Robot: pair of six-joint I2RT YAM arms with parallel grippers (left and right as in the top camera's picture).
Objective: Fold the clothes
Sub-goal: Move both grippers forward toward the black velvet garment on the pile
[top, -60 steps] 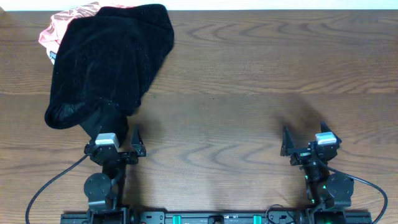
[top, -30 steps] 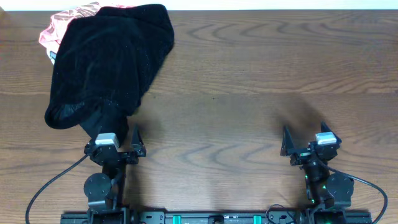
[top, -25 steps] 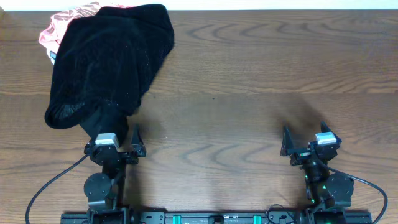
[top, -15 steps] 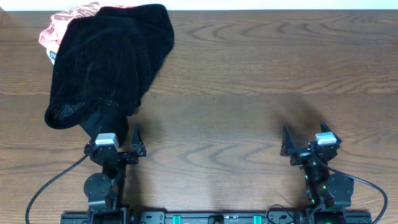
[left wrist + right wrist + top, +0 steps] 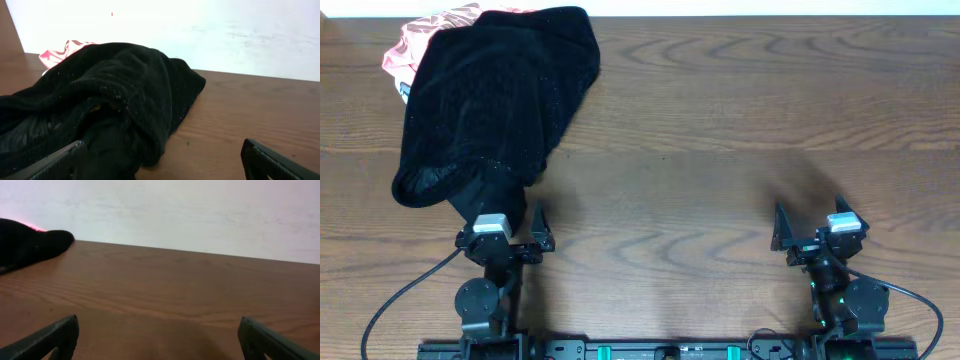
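Observation:
The clothes [image 5: 495, 90] lie as a large black fuzzy heap at the table's far left; no buttons show. It fills the left of the left wrist view [image 5: 125, 85] and shows as a dark lump at the far left of the right wrist view [image 5: 30, 245]. My left gripper [image 5: 510, 222] is open at the heap's near edge. A smoother black fold [image 5: 107, 150] lies just ahead of its left finger [image 5: 55, 162]. My right gripper [image 5: 810, 225] is open and empty over bare wood, far from the heap; its jaws stand wide apart in the right wrist view [image 5: 159, 342].
A pink garment [image 5: 415, 45] sticks out from under the heap at the far left corner, also in the left wrist view [image 5: 62, 52]. The smoother black cloth [image 5: 485, 195] pokes out of the heap's near end. A white wall [image 5: 175, 210] stands behind the wooden table [image 5: 720, 130].

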